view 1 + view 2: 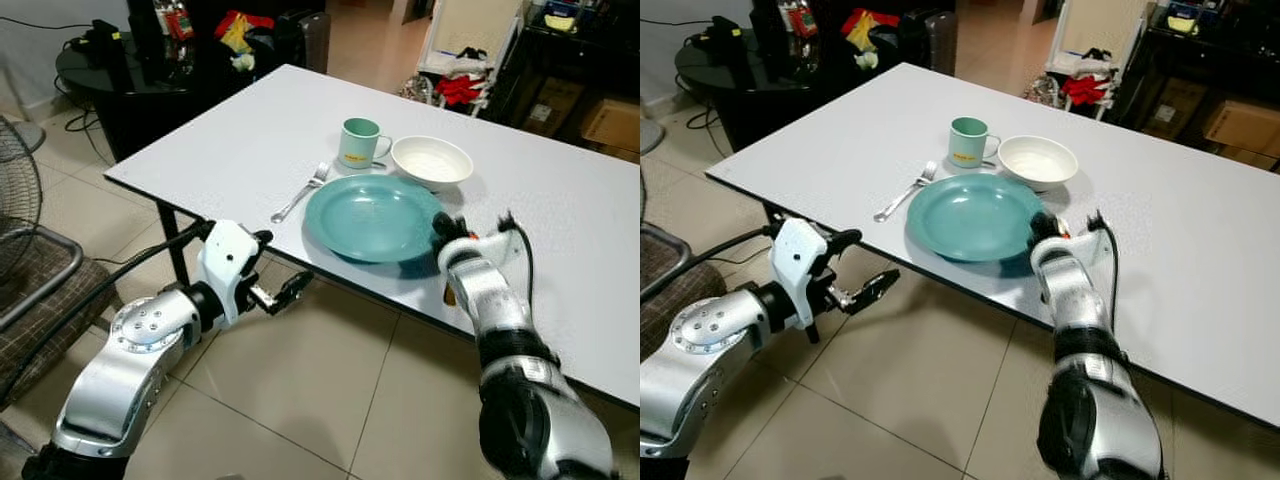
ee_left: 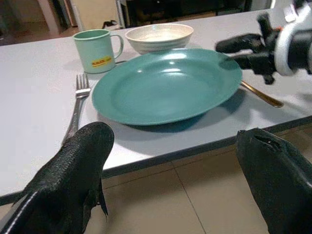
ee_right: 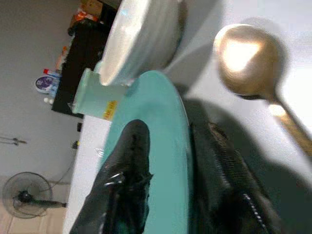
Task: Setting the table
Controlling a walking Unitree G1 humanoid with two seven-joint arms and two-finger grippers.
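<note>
Teal round ceramic plate (image 1: 372, 217), glossy. Pale green mug (image 1: 357, 142), yellow label. White bowl (image 1: 431, 161). Silver metal fork (image 1: 299, 192). Gold spoon (image 3: 246, 62). White bench (image 1: 250, 140), dark edge. Black tool fingers (image 2: 73, 170). Beige floor tiles (image 1: 300, 390).

White rectangular table (image 1: 250, 140): a round teal plate (image 1: 372, 216) is set near the front edge. A silver metal fork (image 1: 299, 193) is laid just left of the plate. A pale green mug with a yellow label (image 1: 358, 143) is placed behind the plate, and a white ceramic bowl (image 1: 431, 161) just right of the mug. A gold-coloured metal spoon (image 3: 243, 61) is laid on the table right of the plate. The right gripper (image 3: 168, 170) is positioned at the plate's right rim, one finger over the plate and one beside the rim. The left gripper (image 1: 855, 268) is held before the table's front edge, off the table, left of the plate.
</note>
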